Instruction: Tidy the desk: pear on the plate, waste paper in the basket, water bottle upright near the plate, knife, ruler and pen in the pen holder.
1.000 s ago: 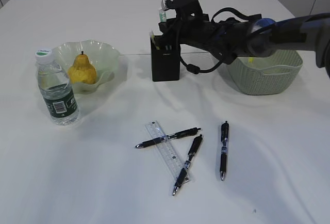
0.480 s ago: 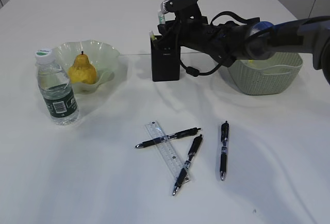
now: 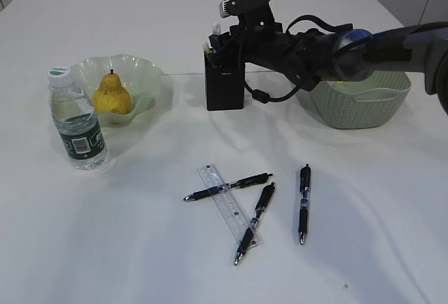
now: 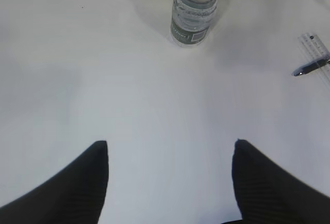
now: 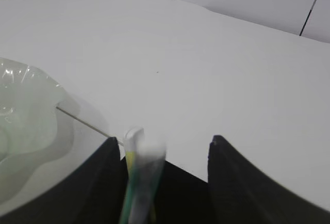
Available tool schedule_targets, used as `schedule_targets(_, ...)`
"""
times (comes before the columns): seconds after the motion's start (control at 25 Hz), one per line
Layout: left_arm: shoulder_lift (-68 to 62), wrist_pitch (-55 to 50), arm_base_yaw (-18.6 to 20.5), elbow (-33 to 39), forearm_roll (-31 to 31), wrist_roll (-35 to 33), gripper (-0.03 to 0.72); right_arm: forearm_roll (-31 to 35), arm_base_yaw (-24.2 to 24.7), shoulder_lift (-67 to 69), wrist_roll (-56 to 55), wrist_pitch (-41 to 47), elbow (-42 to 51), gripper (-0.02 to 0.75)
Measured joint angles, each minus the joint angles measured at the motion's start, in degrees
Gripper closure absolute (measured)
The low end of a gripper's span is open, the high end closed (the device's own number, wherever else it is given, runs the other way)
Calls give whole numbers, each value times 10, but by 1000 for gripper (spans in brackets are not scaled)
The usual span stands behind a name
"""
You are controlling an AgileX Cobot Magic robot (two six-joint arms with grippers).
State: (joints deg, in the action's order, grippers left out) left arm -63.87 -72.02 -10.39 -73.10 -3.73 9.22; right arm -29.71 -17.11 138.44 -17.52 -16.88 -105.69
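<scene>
Here, knife (image 5: 140, 175) between hand (image 5: 162, 146) fingers.

A yellow pear (image 3: 111, 94) sits in the pale plate (image 3: 148, 78), far left. The capped water bottle (image 3: 77, 125) stands upright just beside it. A clear ruler (image 3: 226, 206) and three black pens (image 3: 304, 202) lie near centre; the black pen holder (image 3: 224, 83) stands beyond.

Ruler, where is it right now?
In the exterior view the ruler lies flat on the table, near the front middle, with two pens crossing it, not yet in the pen holder.

Pear (image 3: 112, 94) on plate (image 3: 143, 73) behind bottle (image 3: 77, 122)
</scene>
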Motion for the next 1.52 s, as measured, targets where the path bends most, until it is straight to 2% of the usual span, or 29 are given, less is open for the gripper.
schedule_targets(0.16, 0, 0, 0, 0, 0, 0, 161, 15, 0, 0, -4, 0, 0, 279)
schedule_targets(0.44, 0, 0, 0, 0, 0, 0, 161, 17, 0, -7, -26, 28, 0, 272)
schedule_targets(0.6, -4, 0, 0, 0, 0, 0, 161, 17, 0, -44, -51, 74, 0, 272)
schedule_targets(1.04, -8, 0, 0, 0, 0, 0, 161, 23, 0, -153, -45, 311, 0, 279)
schedule_targets(1.32, -8, 0, 0, 0, 0, 0, 161, 30, -11, -188, 86, 497, 0, 279)
schedule_targets(1.52, -8, 0, 0, 0, 0, 0, 161, 98, -31, -207, 175, 639, -1, 278)
